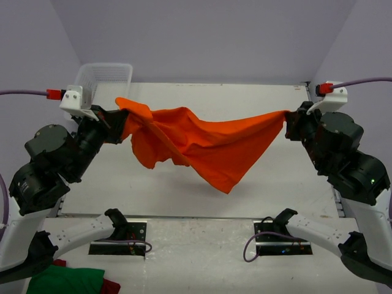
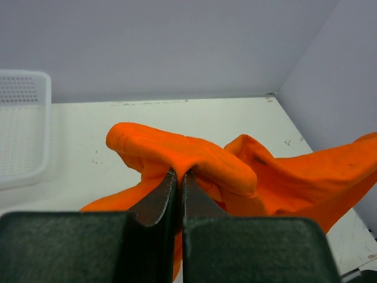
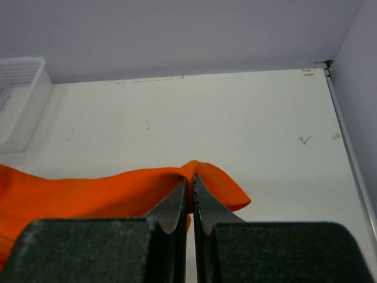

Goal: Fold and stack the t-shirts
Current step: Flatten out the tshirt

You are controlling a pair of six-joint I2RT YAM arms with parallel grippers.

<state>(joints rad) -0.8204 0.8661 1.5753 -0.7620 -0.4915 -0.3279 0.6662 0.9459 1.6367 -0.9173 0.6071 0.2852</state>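
The white table lies under everything. Above it hangs the orange t-shirt, strung between the two arms and sagging to a point in the middle. Whether that low point touches the table I cannot tell.

The left arm has its left jaws clenched on a thick, bunched fold of the shirt. The right arm has its right jaws pinched on a thin tip of the edge.

A white basket stands at the far left corner, well apart from the shirt, and a green cloth lies at the near left edge.

The shirt looks light, soft and fully limp. It will keep no shape of its own and drapes wherever it is unsupported. It is not fragile, but a thin pinch like the right one could slip if pulled hard. The left grip traps several layers, so the cloth there will likely not spread. Better holds for folding would be two matching corners of the hem or both shoulders, one layer each.
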